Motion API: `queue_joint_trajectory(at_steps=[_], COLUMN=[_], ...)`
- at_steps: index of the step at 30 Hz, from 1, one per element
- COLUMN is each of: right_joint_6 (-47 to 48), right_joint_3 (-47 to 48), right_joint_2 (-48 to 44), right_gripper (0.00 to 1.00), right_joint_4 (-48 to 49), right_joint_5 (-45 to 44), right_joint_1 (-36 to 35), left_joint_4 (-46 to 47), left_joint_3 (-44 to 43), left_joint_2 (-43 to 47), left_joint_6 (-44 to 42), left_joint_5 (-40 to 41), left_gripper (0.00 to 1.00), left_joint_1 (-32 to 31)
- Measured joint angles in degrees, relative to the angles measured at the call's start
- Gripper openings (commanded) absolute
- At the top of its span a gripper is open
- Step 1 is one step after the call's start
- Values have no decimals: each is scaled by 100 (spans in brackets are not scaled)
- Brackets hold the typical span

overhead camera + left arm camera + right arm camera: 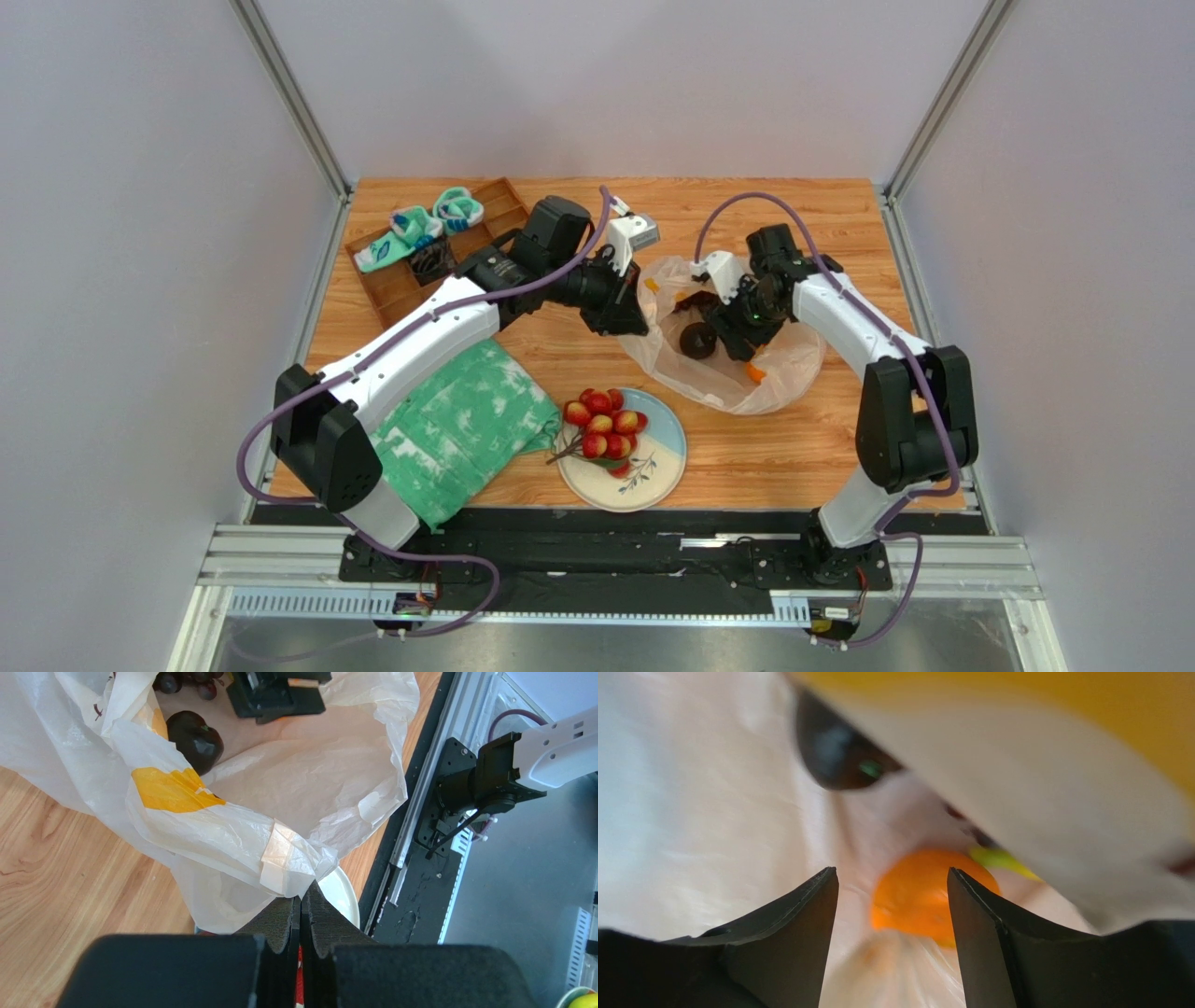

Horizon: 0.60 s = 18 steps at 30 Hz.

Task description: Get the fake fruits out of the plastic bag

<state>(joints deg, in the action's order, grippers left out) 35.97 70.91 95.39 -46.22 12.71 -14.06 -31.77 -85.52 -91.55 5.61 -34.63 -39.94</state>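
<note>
The plastic bag [779, 367] lies open at the table's middle right. My left gripper [627, 317] is shut on the bag's left edge [291, 864] and holds it up. My right gripper [718, 331] is inside the bag, open, its jaws wide apart [892, 885]. An orange [924, 896] lies just beyond and between them, untouched. A dark round fruit [836, 752] sits farther in and also shows in the left wrist view [195, 738], beside dark grapes [184, 682]. A yellow-green tip [1001, 859] peeks out behind the orange. The cluster of red fruits [603, 422] lies on a plate [659, 473].
A green-white mottled cloth [456, 427] lies under the left arm at the front left. A brown tray [400, 287] with teal-white items stands at the back left. The plate sits just in front of the bag.
</note>
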Motion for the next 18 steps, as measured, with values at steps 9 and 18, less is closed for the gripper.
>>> queue_joint_trajectory(at_steps=[9,18], right_joint_6=[442,407], right_joint_3=[-911,-835], right_joint_2=[-966,-195], right_gripper=[74,71], right_joint_4=[-101,-101], right_joint_5=[-1056,-1360], right_joint_1=[313,289], left_joint_4=[-4,4], left_joint_3=[-2,-2], left_joint_2=[-2,-2], left_joint_6=[-13,-22], left_joint_5=[-92,-127], left_gripper=[0,0], left_joint_1=[0,0])
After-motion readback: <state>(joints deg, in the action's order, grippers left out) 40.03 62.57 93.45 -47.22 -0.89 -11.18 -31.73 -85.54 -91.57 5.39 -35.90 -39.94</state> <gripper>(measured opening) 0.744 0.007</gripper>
